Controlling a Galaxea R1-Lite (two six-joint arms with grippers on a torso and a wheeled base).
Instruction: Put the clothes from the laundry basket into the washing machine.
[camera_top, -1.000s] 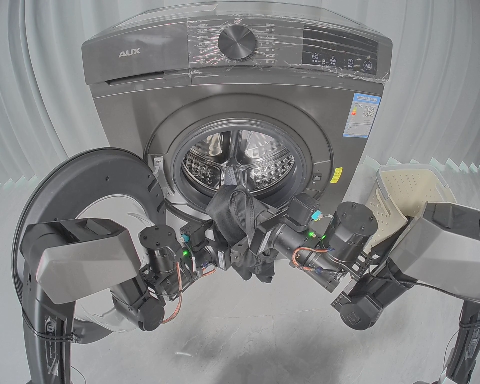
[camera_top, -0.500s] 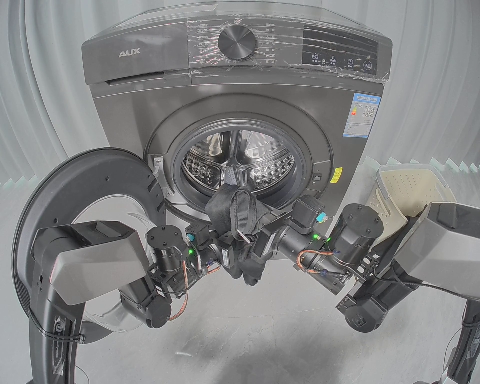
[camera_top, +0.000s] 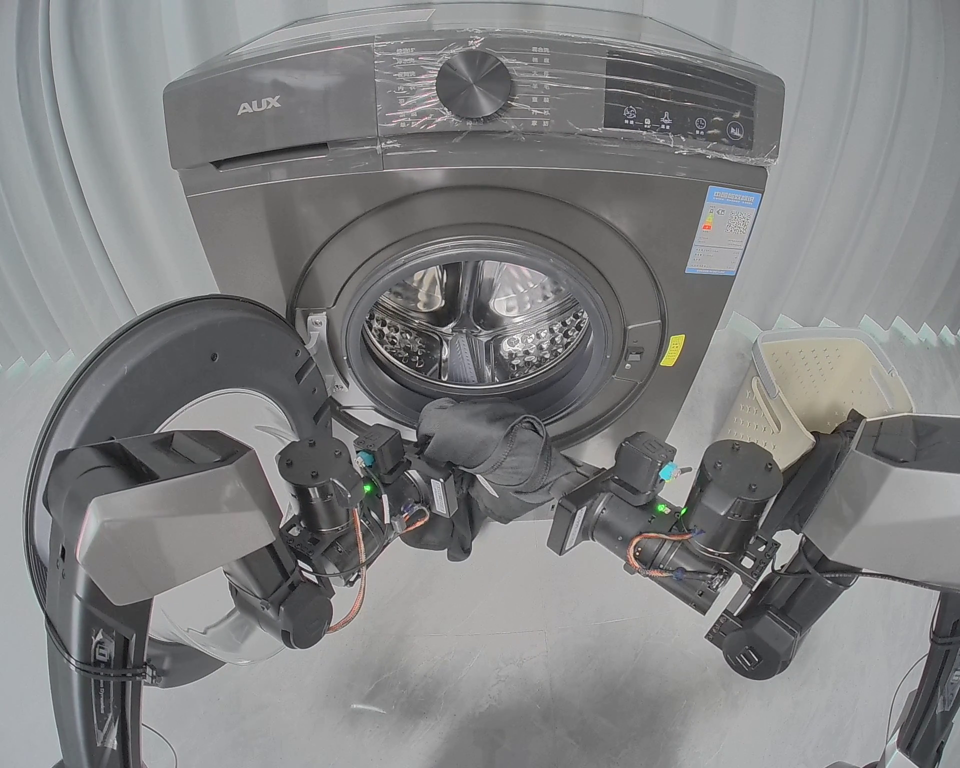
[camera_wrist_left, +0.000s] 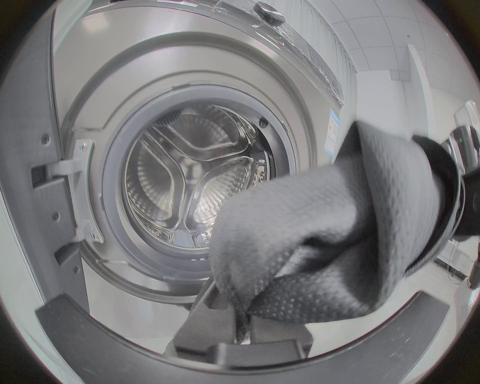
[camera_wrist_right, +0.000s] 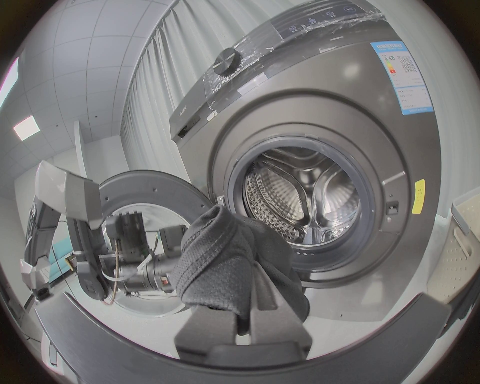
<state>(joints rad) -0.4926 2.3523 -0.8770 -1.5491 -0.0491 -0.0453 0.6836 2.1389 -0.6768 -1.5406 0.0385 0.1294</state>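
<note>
Head view: dark garment (camera_top: 490, 445) slung between both claws at the lower rim of the washing machine (camera_top: 250, 220) opening, outside the drum (camera_top: 470, 320). Left gripper (camera_top: 450, 500) and right gripper (camera_top: 555, 500) flank it. Door (camera_top: 150, 370) swung wide. Laundry basket (camera_top: 820, 380) stands beside the machine, its visible inner wall bare.

Left wrist view: fingers clamped on cloth, with the garment (camera_wrist_left: 325, 240) bulging in front of the drum.

Right wrist view: fingers pinched together on a fold of the garment (camera_wrist_right: 220, 260).

Progress, as judged: this piece is out of the basket but not loaded. It looks still to be lifted over the rim, pushed in and released.
</note>
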